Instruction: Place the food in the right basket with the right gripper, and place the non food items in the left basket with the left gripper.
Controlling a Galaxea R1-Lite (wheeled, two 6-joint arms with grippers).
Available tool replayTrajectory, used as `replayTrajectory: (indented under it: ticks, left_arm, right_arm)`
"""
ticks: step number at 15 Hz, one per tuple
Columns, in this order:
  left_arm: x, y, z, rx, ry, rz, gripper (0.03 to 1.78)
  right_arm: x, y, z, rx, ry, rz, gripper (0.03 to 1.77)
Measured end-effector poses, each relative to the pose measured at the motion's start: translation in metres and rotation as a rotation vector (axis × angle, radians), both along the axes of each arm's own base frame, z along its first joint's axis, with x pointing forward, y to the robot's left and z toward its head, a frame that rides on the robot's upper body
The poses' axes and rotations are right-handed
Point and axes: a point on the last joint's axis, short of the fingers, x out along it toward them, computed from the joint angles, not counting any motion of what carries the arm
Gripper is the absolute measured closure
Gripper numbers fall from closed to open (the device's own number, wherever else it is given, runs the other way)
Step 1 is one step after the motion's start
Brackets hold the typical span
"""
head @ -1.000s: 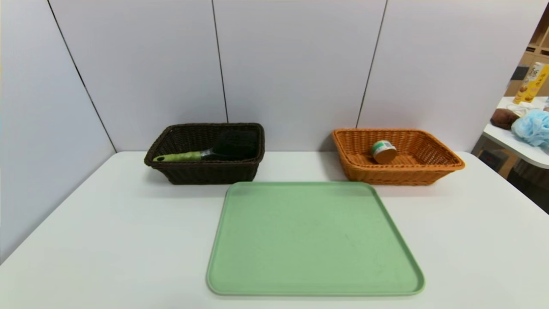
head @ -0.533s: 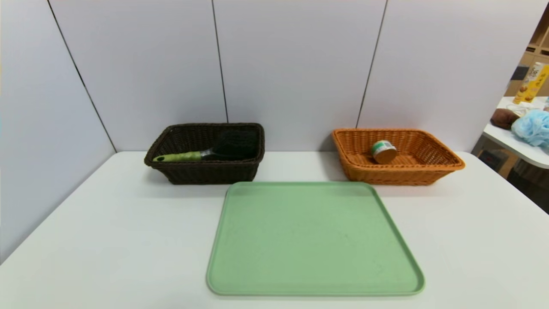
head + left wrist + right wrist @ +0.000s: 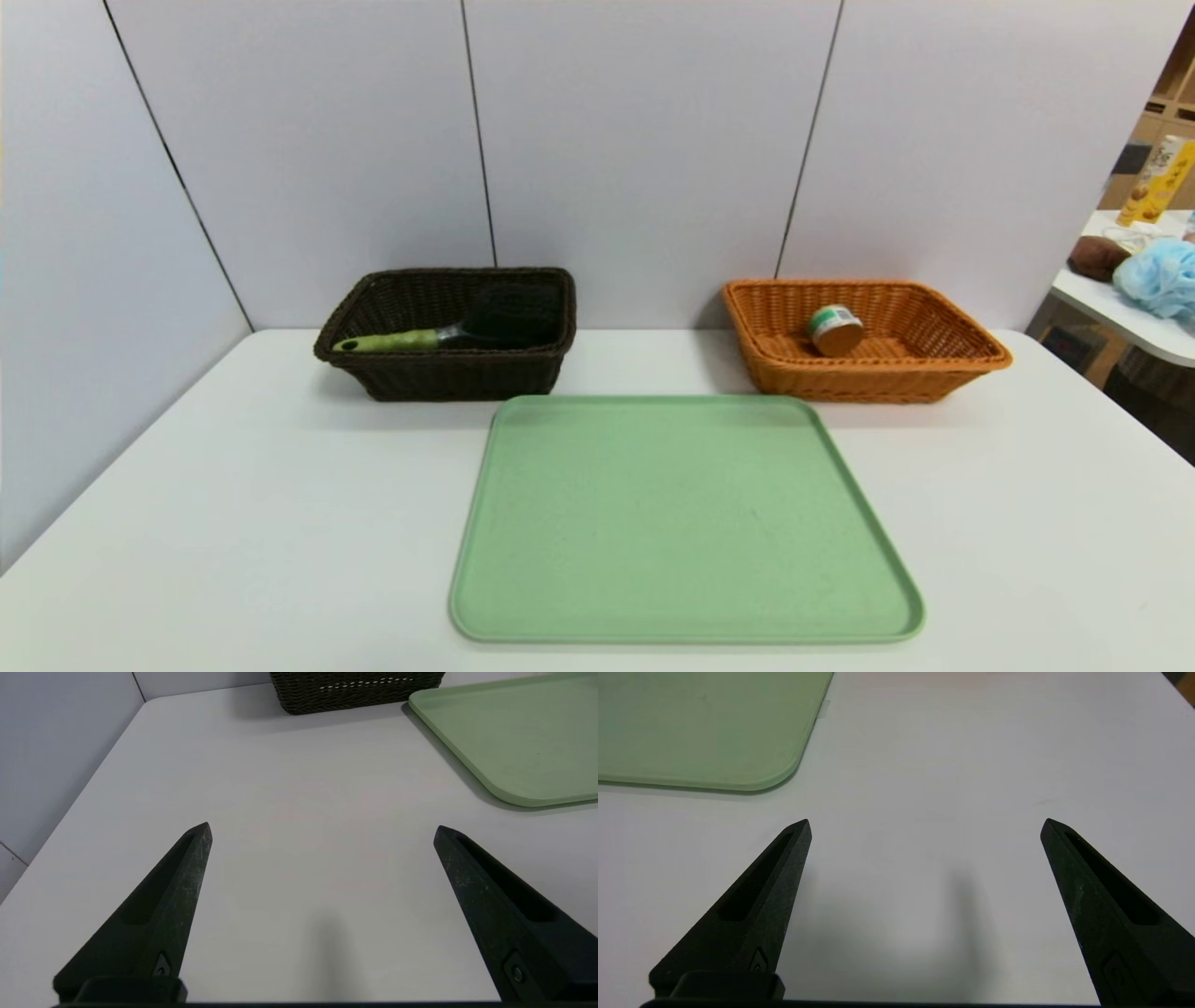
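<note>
Sorting looks finished: tin can lies in the orange basket, brush in the dark basket. Left gripper and right gripper hang released over the bench; best keep both clear of the green tray.

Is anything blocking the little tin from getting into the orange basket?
No. The tin already lies inside the orange basket, and both the left gripper and right gripper hang open, empty, over bare table.

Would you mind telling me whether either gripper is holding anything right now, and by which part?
Nothing is held. The left gripper and the right gripper both hang over bare table, jaws wide apart and empty.
</note>
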Motion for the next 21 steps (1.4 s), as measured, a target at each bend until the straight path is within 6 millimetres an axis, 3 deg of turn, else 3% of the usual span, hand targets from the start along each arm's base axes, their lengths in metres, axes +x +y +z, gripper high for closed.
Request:
replayTrajectory:
  ticks: [6, 10, 21]
  left_arm:
    - [0.002, 0.000, 0.000, -0.001, -0.039, 0.007, 0.12]
    - [0.004, 0.002, -0.007, 0.008, -0.009, 0.087, 0.12]
    - [0.004, 0.002, -0.009, -0.004, 0.010, 0.089, 0.12]
  right_arm:
    - [-0.014, 0.000, -0.003, 0.000, -0.176, 0.009, 0.10]
    - [-0.015, 0.000, -0.003, 0.000, -0.198, 0.009, 0.11]
    - [-0.016, 0.000, -0.003, 0.000, -0.204, 0.009, 0.11]
